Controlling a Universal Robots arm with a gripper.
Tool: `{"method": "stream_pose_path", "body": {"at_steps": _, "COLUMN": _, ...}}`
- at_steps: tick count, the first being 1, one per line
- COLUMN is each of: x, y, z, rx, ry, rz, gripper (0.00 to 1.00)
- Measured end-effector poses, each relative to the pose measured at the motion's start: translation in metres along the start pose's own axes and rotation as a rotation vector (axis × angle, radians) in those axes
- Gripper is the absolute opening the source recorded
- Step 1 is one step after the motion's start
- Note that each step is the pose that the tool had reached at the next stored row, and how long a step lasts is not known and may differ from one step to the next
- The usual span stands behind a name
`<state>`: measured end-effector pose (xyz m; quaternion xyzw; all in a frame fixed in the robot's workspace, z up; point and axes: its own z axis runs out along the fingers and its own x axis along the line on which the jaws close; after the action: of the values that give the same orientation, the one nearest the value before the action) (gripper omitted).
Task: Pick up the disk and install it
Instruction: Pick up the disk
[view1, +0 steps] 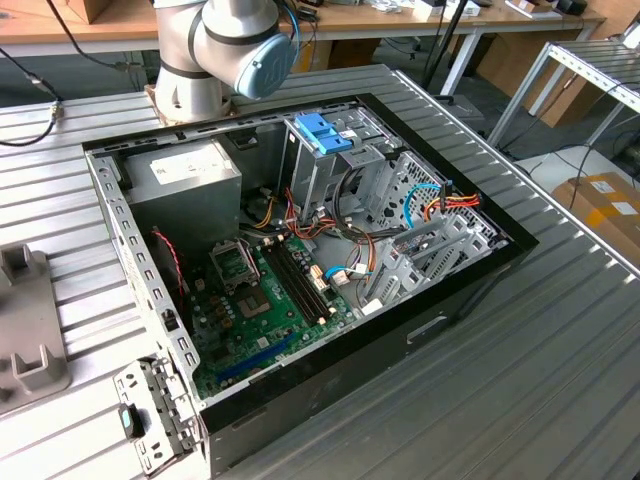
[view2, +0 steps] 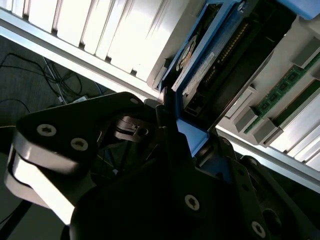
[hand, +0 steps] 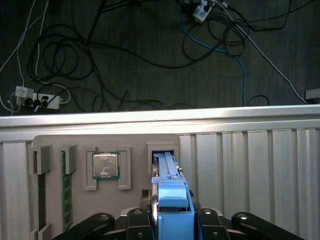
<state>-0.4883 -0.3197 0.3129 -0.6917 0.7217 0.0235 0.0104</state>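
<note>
**Gripper clamping the disk in its tray slot**

The gripper (hand: 172, 212) is holding the blue end of the carrier around the disk (hand: 165, 167); its jaws are pressing on both sides of the carrier with no gap showing, so I judge it clamped on. The disk is standing on edge, running straight ahead of the jaws into a slot (hand: 162, 146) of the grey parts tray (hand: 75, 142). In the second wrist view its labelled face (view2: 202, 75) is showing just beyond the jaws.

To my mind, lifting it well is depending on drawing the disk out along the line of the slot, without tilting, so the carrier rails are not binding on the slot walls. The hold is best staying on the plastic carrier, not on the label or the circuit side.

Counting: one disk is sitting in the jaws. To one side of the gripper, the tray is holding one processor chip (hand: 106, 165) and, as far as I can tell, two green memory sticks (hand: 65, 185). Well apart from the gripper, the exterior view is showing one open computer case (view1: 470, 280), holding one grey power supply (view1: 185, 175) and one bare blue bracket (view1: 322, 135).
</note>
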Motion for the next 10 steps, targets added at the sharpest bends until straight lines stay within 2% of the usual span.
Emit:
{"method": "stream_pose_path", "body": {"at_steps": 4, "x": -0.0004, "y": 0.0001, "z": -0.0060, "rx": 0.0000, "ry": -0.0031, "rz": 0.000, "gripper": 0.37}}
{"method": "stream_pose_path", "body": {"at_steps": 7, "x": -0.0009, "y": 0.0003, "z": -0.0142, "rx": 0.0001, "ry": -0.0063, "rz": 0.000, "gripper": 0.37}}
{"method": "stream_pose_path", "body": {"at_steps": 10, "x": -0.0011, "y": 0.0004, "z": -0.0197, "rx": 0.0002, "ry": -0.0084, "rz": 0.000, "gripper": 0.37}}
